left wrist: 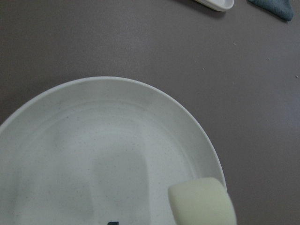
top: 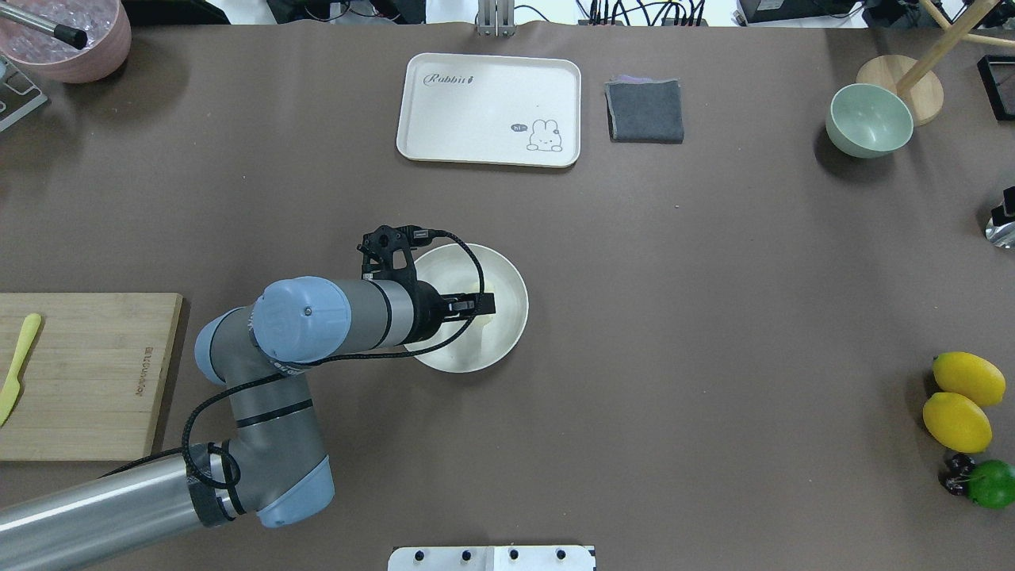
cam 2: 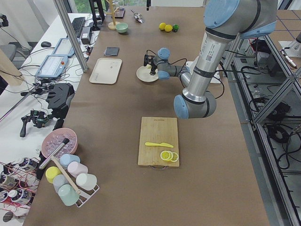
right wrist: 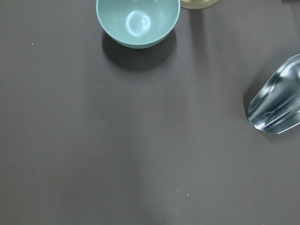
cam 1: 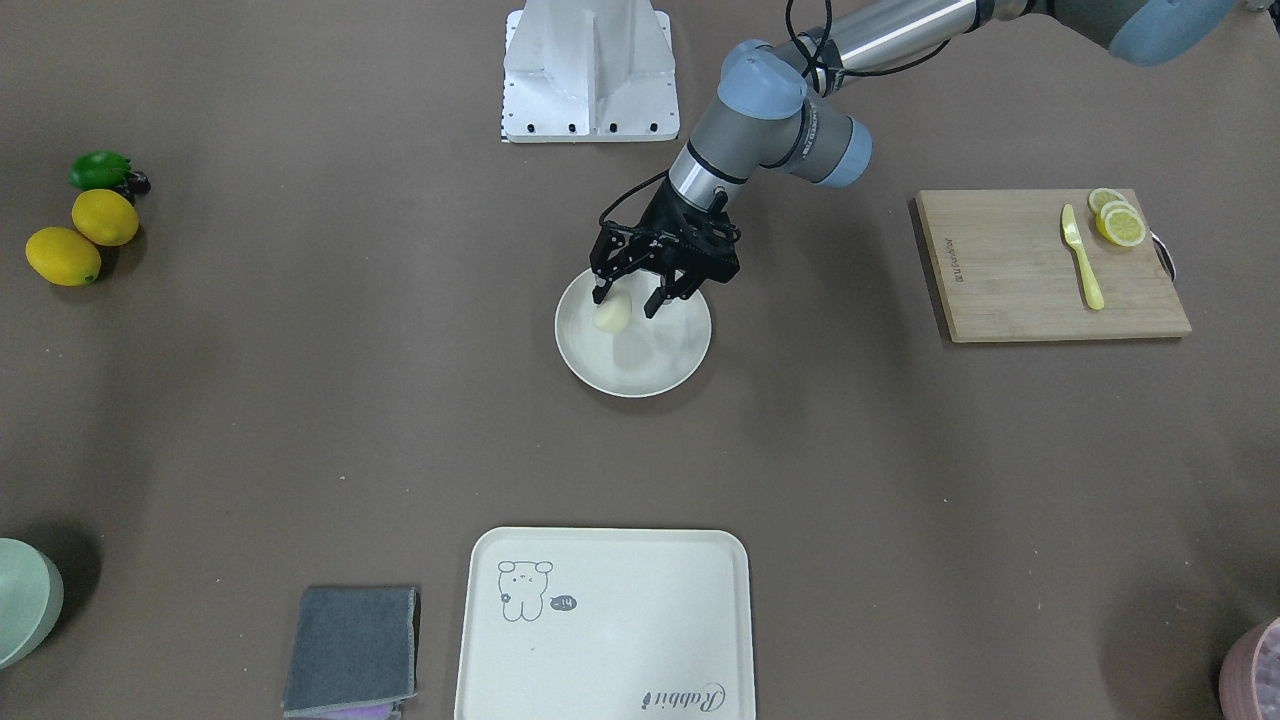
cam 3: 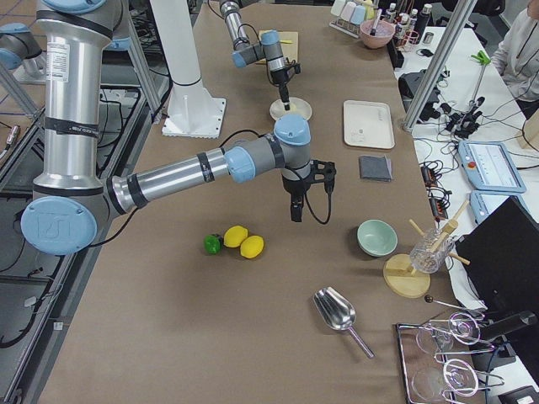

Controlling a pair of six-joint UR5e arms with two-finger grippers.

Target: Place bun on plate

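Table [cam 1: 300, 420] flat brown, no pattern. Plate [cam 1: 640, 378] plain cream-white; bun [cam 1: 611, 317] slightly yellower cream. Left gripper [cam 1: 627, 303] black; left arm [cam 1: 770, 110] grey with pale blue caps. Lower centre: tray [cam 1: 640, 600] cream, thin dark line-drawn animal plus "Rabbit" script. Cloth [cam 1: 352, 648] dark grey. Upper left: lemons [cam 1: 62, 256] yellow, round fruit [cam 1: 99, 170] green. Right: cutting board [cam 1: 1010, 270] light wood grain, knife [cam 1: 1082, 256] pale yellow, lemon slices [cam 1: 1120, 224] yellow. Lower left edge: bowl [cam 1: 25, 600] pale green.
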